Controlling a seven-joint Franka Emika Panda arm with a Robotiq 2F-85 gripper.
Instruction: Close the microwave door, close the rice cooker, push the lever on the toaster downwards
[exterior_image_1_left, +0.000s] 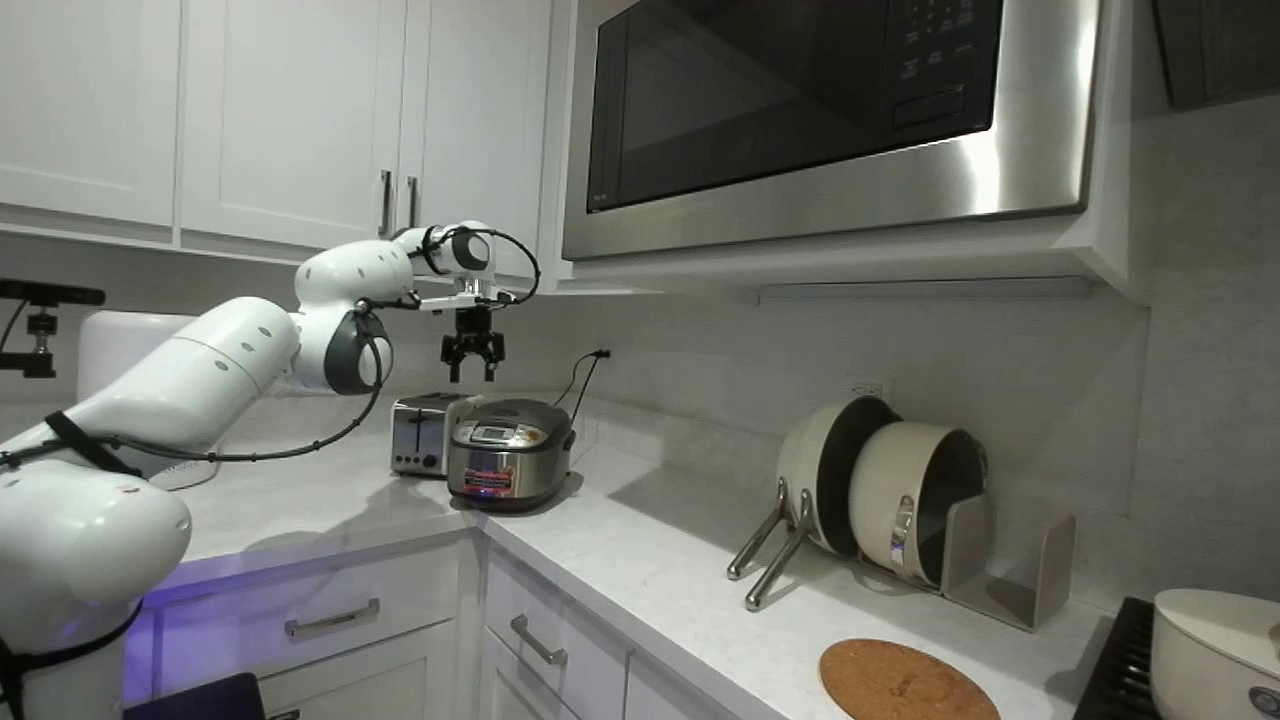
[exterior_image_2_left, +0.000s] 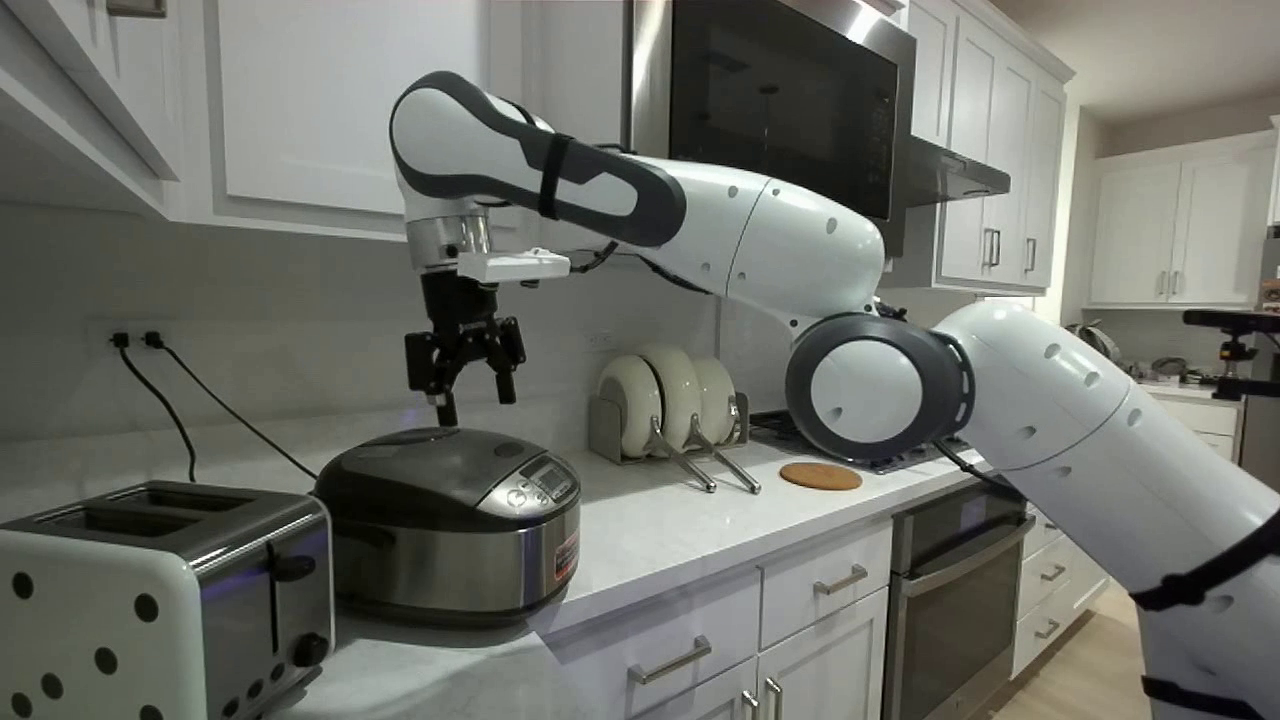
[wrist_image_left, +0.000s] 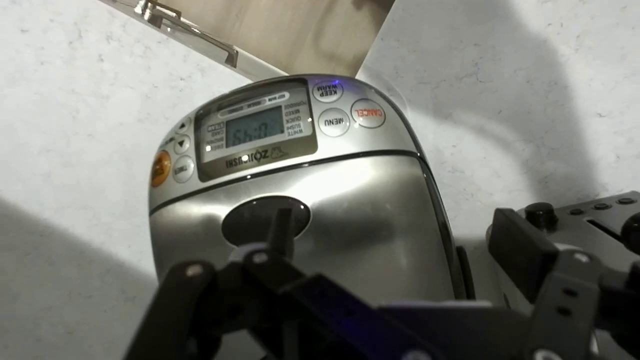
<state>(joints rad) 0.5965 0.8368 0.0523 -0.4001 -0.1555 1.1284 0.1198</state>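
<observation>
In an exterior view, hovers with hand (exterior_image_2_left: 476, 403) at 12 o'clock from cooker (exterior_image_2_left: 447, 530), just above, with 2 fingers (wrist_image_left: 521, 250) spread wide, gripping nothing. In wrist view, crosses the dark oval (wrist_image_left: 245, 220) on the lid (wrist_image_left: 360, 220) with 1 finger. Has cooker standing on bench (exterior_image_1_left: 640, 530), closed at the lid. In both exterior views, has microwave door (exterior_image_1_left: 760, 90) at 1 o'clock from cooker, closed. In an exterior view, has toaster (exterior_image_1_left: 425, 440) at 9 o'clock from cooker, just beside; cannot tell whether touching. Has lever (exterior_image_2_left: 293, 568) near the top of slot (exterior_image_2_left: 273, 615). In an exterior view, has pans (exterior_image_1_left: 890, 490) at 3 o'clock from cooker, on edge in rack (exterior_image_1_left: 1057, 570), plus cork mat (exterior_image_1_left: 905, 685) at 4 o'clock.
</observation>
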